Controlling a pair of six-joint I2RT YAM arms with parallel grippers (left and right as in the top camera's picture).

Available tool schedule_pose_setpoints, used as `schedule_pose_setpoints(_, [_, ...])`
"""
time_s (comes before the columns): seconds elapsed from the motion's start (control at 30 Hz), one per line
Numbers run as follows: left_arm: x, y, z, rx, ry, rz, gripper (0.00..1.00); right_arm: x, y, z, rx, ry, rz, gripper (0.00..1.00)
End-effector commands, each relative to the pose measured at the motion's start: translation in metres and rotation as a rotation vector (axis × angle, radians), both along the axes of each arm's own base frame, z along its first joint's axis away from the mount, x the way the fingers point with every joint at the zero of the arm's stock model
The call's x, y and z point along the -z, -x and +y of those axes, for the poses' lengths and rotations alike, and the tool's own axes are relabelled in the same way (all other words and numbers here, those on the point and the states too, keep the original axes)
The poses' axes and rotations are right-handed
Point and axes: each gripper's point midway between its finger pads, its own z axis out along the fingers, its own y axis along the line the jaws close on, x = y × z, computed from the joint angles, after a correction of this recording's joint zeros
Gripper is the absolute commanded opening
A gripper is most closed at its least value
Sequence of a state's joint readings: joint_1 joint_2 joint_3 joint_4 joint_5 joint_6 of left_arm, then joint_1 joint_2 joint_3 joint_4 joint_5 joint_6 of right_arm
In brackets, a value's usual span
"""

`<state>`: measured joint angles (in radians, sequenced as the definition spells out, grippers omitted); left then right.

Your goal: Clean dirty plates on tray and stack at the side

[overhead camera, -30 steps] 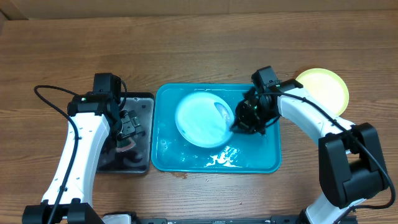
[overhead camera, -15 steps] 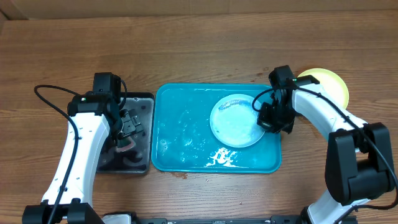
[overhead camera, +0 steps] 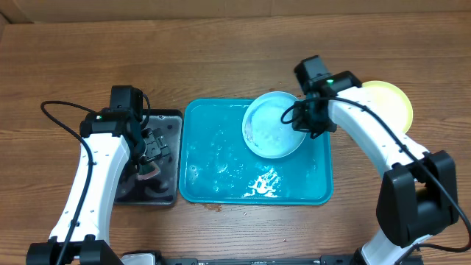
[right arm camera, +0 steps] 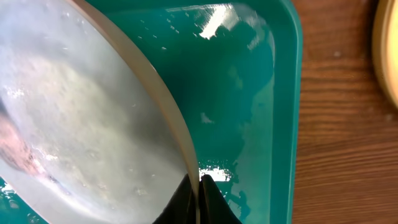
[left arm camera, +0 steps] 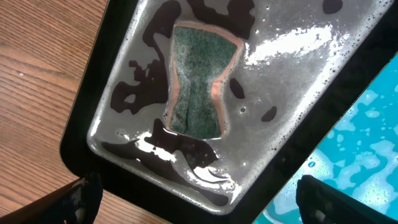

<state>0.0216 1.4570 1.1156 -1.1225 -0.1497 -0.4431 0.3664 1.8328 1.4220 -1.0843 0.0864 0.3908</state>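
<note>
As right hand (overhead camera: 300,122) grips, plate (overhead camera: 271,134) shifted

**A:** Seen from above, where could a hand pass?

**B:** The left and lower parts of the blue tray (overhead camera: 213,162) show bare wet surface. The wooden table (overhead camera: 221,51) lies open across the top of the frame.

**A:** What stands in the way?

**B:** A white plate (overhead camera: 271,129) hangs over the tray's upper right, pinched by the right gripper (overhead camera: 303,121). A yellow plate (overhead camera: 390,103) sits upper right. At left, the left gripper (overhead camera: 152,151), fingers spread, hovers over a black tray (overhead camera: 171,121) holding a sponge (left arm camera: 198,81).
</note>
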Motion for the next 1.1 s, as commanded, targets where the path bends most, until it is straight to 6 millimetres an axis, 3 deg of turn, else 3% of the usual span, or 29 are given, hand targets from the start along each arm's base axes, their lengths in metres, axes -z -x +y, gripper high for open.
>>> schedule_pose_setpoints(0.0, [-0.007, -0.005, -0.001, -0.014, 0.013, -0.032, 1.0, -0.033, -0.015, 0.004, -0.062, 0.076, -0.127, 0.04])
schedule_pose_setpoints(0.6, [-0.006, -0.006, -0.001, -0.014, 0.013, -0.036, 1.0, -0.122, -0.016, 0.023, -0.24, 0.284, -0.41, 0.04])
schedule_pose_setpoints(1.07, [-0.006, -0.007, -0.001, -0.014, 0.013, -0.043, 1.0, -0.143, 0.007, 0.022, -0.437, 0.616, -0.435, 0.04])
